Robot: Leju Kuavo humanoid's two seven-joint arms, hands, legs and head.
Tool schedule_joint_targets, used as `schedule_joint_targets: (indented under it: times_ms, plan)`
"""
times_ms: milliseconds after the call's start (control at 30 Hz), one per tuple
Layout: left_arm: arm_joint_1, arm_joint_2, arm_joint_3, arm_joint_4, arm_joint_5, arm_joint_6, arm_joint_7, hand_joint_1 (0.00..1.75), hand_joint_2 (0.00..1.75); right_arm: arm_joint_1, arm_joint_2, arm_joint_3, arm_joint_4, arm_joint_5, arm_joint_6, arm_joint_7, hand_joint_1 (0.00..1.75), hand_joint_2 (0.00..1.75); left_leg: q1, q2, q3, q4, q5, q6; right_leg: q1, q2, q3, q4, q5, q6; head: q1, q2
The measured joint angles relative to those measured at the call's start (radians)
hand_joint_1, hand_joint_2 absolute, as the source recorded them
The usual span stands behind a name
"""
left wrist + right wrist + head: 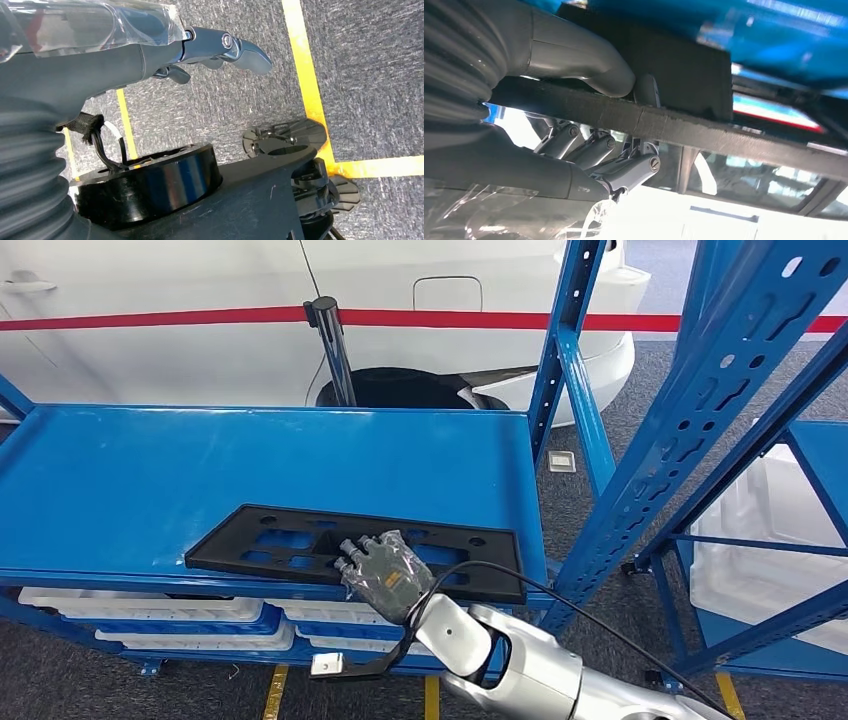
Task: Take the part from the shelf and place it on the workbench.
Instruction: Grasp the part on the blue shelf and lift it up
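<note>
One hand, the right (378, 570), grips the part's (300, 540) front edge, thumb under; lift level off the shelf (150, 480); left hand (225, 47) hangs slack, holding nothing

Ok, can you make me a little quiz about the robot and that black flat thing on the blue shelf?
1. True or false: the black part lies on the floor.
2. Which hand grips the part? A) left hand B) right hand
3. Fill in: the left hand hangs above grey carpet with ____ lines.

Key: 1 false, it lies at the front edge of the blue shelf. 2 B, thumb on one side, fingers on the other. 3 yellow.
</note>
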Motion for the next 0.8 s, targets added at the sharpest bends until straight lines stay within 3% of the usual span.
schedule_joint_targets:
  times_ms: [133,800]
  plan:
    - [0.0,0.0,0.0,0.0,0.0,0.0,0.002,0.0,1.75,0.002,-0.002,-0.018,-0.004,-0.04,0.008,-0.005,1.75,1.75,0.0,0.0,0.0,0.0,0.0,0.0,0.0,0.0,0.0,0.0,0.0,0.0,0.0,0.0]
    - [0.004,0.0,0.0,0.0,0.029,-0.014,0.0,0.0,1.75,-0.024,0.037,-0.033,0.049,-0.45,0.271,-0.025,1.75,1.75,0.0,0.001,0.004,-0.001,-0.001,0.0,0.0,0.0,0.006,0.0,0.0,0.0,0.0,0.0]
